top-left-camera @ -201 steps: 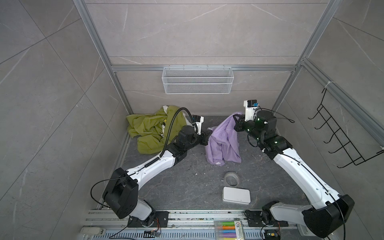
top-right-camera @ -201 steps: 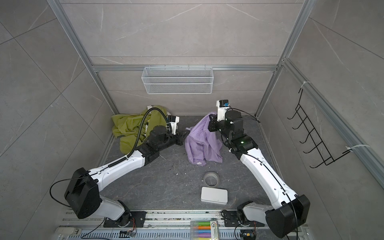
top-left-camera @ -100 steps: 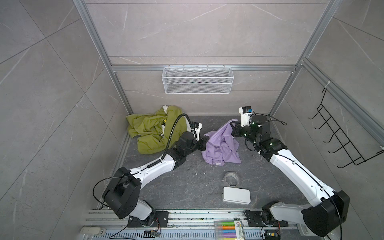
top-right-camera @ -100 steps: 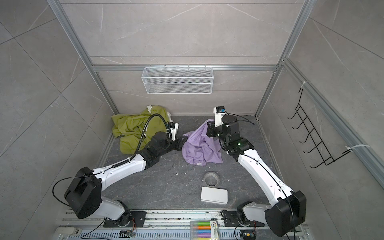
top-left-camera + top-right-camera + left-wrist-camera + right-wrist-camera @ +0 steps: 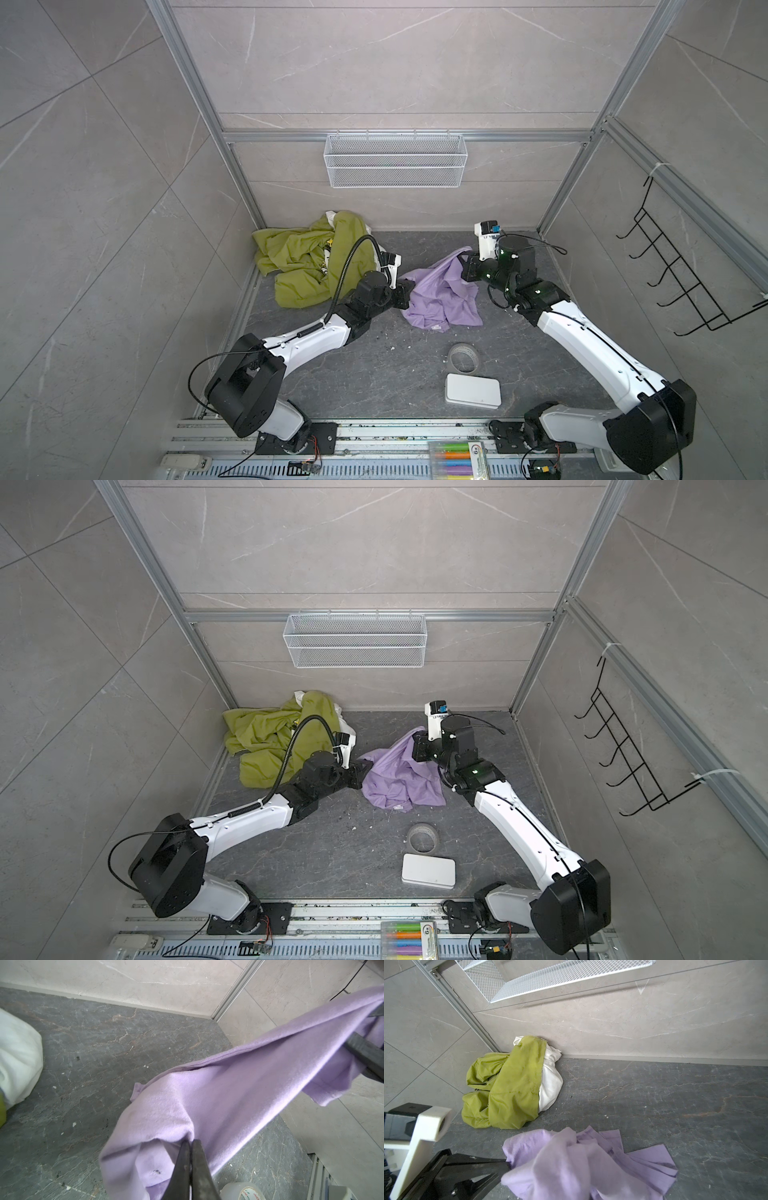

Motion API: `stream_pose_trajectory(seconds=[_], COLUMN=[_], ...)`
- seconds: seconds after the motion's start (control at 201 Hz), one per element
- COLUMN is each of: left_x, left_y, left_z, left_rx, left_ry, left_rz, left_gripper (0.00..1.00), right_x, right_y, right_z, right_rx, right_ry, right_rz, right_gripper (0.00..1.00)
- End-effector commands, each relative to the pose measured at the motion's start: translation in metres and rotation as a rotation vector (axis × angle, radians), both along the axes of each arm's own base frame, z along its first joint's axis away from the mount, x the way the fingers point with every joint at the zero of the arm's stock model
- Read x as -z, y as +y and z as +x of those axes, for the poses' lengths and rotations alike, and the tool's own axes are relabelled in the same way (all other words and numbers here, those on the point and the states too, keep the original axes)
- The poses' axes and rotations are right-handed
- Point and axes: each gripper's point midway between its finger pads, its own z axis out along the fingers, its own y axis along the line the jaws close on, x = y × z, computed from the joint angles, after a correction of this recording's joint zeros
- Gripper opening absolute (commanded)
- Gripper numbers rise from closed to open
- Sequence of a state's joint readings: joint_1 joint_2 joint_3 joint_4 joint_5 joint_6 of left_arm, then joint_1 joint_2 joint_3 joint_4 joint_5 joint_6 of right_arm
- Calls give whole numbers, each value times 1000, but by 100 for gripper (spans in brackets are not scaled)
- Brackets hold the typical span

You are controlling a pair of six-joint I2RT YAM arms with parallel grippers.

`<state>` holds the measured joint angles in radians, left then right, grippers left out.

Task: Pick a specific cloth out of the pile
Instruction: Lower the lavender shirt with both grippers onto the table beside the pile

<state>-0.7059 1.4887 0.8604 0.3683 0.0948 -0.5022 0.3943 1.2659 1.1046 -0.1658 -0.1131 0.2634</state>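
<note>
Lavender cloth (image 5: pixel 446 299) mid-table, right of centre, well apart from the pile (image 5: pixel 299 266). Top edge lifted and pulled taut between both arms; long axis along that edge, running 8 o'clock to 2 o'clock in both top views, higher at the 2 o'clock end. Rest of the fabric hanging and bunched toward 6 o'clock, lower folds lying on the table (image 5: pixel 374 374).

Left fingers (image 5: pixel 199 1169) pressed together, clamped on the 8 o'clock corner of the cloth. Right fingers (image 5: pixel 361 1053) at the 2 o'clock end, tips buried in fabric, closed on it.

Pile in the 10 o'clock corner, olive-green over white, touching back and left walls. Strip of bare table between pile and cloth, left arm lying across it.

Open room: bare table at 12 o'clock of the cloth up to the back wall, and at 3 o'clock behind the right arm. Tape roll (image 5: pixel 462 358) near the cloth's lower edge at 5 o'clock, not touching; flat white case (image 5: pixel 473 390) just beyond it toward 6 o'clock.

Dark grey veined stone-look table with small white crumbs, grey tiled walls, aluminium frame. White wire basket (image 5: pixel 395 166) on the back wall at 12 o'clock, black hook rack (image 5: pixel 681 278) on the wall at 3 o'clock, marker pack (image 5: pixel 457 453) on the rail at 6 o'clock.
</note>
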Motion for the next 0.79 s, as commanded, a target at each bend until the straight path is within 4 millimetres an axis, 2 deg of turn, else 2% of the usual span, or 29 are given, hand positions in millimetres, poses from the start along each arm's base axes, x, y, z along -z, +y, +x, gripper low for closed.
stream_pose_trajectory(seconds=[0.0,0.234,0.403,0.787], left_x=[1,31,45,74], left_y=[12,27,35,51], left_z=[0,-8,-8,-16], left_rx=[-46,-82,-106,-151], left_ry=[-6,38,64,123], left_rz=[-4,38,36,43], left_gripper=[0,0,0,0], right_x=[1,30,55,105], right_y=[-2,8,10,0], right_z=[-11,-23,-30,-45], right_rx=[-4,-64,-75,-54], right_ry=[14,112,172,268], right_rz=[17,-2,-8,-55], right_gripper=[0,0,0,0])
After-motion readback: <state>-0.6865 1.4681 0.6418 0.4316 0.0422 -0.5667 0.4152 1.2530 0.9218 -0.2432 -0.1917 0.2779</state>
